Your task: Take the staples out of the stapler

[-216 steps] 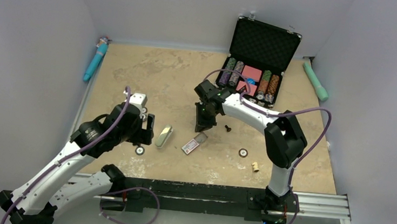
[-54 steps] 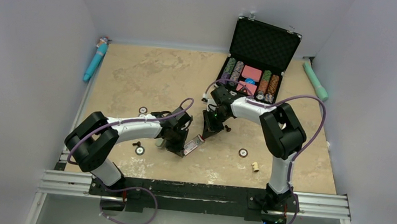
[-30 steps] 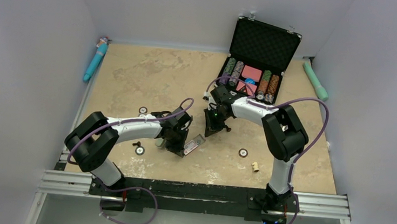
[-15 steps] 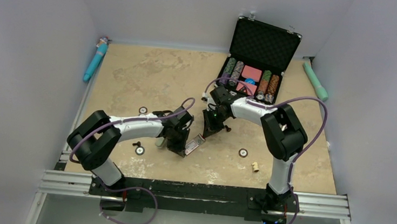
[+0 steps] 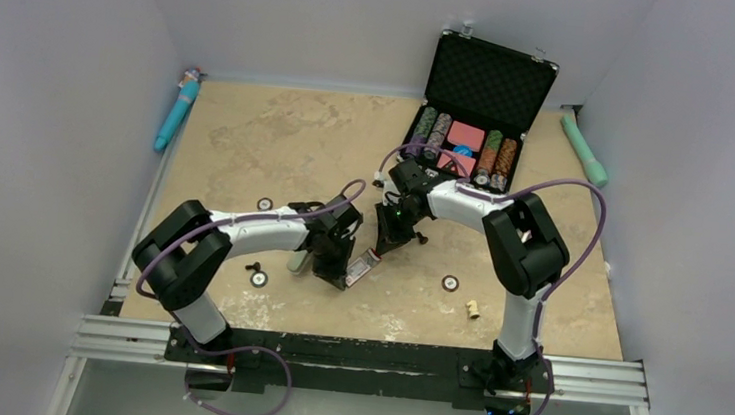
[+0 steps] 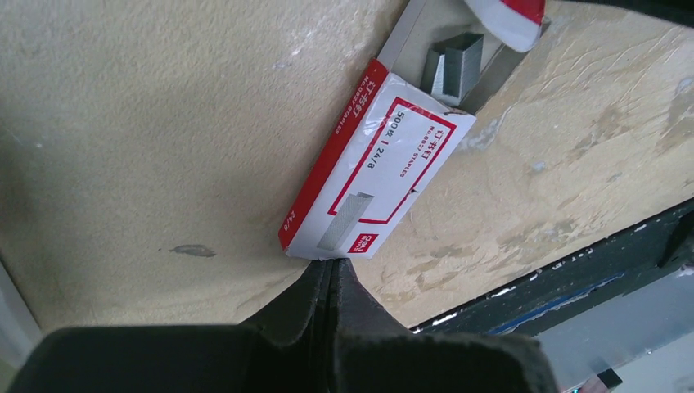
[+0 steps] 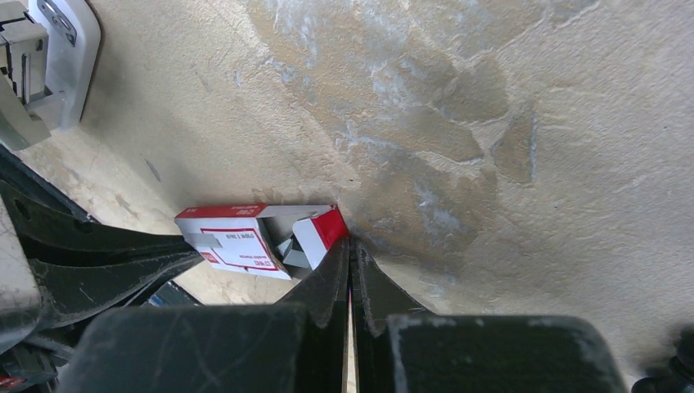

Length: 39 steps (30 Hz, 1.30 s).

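**Stapler unloading, box stage.** The stapler (image 7: 53, 45), pale plastic with its grey metal inner part exposed, lies on the tabletop (image 5: 249, 137) toward the near edge. It sits just beyond the left gripper (image 6: 329, 267) on the side facing the left edge, apart from the staple box (image 6: 372, 168).

A short strip of staples (image 6: 452, 64) rests in the box's tray (image 6: 409, 41), which is drawn partly out of the red-and-white sleeve. Whether the stapler's magazine holds any more cannot be told.

The left gripper, fingers pressed together on nothing, touches the near end of the sleeve. The right gripper (image 7: 350, 246), likewise closed and empty, meets the red end flap (image 7: 321, 232) at the opposite end.

The removal itself appears done. The step in hand looks like steadying or closing the box between the two tips. The next move would call for a gentle push along the box's length, so that the tray slides in without tipping the strip out.

At the far right corner an open black case (image 5: 490, 78) holds rows of poker chips (image 5: 426, 124) and pink blocks (image 5: 466, 136).
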Motion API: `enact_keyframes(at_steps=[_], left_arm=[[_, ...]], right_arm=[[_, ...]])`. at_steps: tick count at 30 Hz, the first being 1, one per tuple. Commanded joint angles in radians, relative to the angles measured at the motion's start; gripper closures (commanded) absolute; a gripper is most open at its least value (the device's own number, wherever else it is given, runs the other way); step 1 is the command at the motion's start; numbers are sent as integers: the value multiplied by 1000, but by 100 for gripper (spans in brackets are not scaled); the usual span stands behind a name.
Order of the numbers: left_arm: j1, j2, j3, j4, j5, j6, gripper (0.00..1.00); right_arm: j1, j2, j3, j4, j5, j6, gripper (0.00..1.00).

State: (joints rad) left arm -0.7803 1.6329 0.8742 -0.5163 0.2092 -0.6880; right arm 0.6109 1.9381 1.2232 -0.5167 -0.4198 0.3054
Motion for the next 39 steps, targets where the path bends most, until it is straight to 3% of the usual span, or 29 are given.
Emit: enact_keyframes(at_steps=[1,29,39], left_arm=[[-5,47,29,37,-54,30,100],[-4,151,206,-24,-54,97,100],[-5,119,183,-42,-79,116,100]], right_arm=[[15,24,-23,-8,7,-29,100],[6,-5,20,-50,-107,-24,100],[-46,-83,37,-95,-92,-15,100]])
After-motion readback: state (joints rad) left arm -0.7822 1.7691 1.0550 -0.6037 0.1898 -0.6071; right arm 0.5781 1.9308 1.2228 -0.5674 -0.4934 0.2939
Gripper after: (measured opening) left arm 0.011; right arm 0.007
